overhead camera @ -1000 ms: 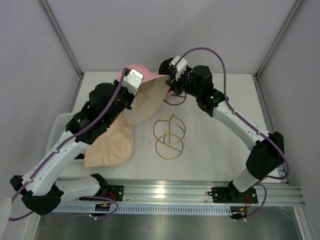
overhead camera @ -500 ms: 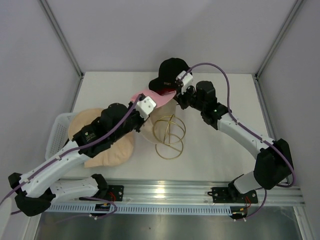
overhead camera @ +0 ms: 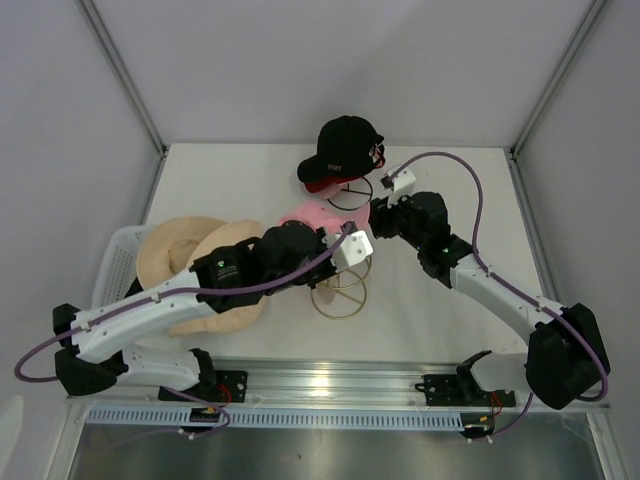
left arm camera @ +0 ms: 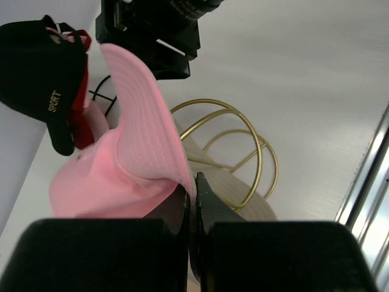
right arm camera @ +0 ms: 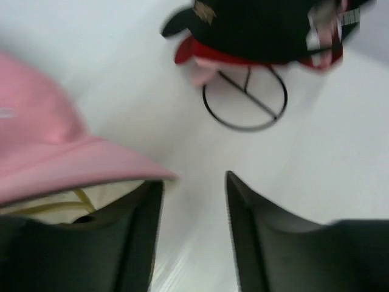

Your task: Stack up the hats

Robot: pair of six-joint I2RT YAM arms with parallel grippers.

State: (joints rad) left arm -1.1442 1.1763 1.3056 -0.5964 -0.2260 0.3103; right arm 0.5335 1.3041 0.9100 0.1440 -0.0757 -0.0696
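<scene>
Left pincer clamps the pink hat by its brim, mid-frame by the gold hoop frame. Right pincer hangs spread and empty. The beige hat lies at left, and some caps are already stacked on the black wire stand, I'd judge.

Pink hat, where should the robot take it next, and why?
Probably lower it onto the gold wire frame. The left gripper is shut on the brim of the pink hat, holding it up near the gold wire frame, not on another hat. The right gripper is open and holds nothing.
</scene>
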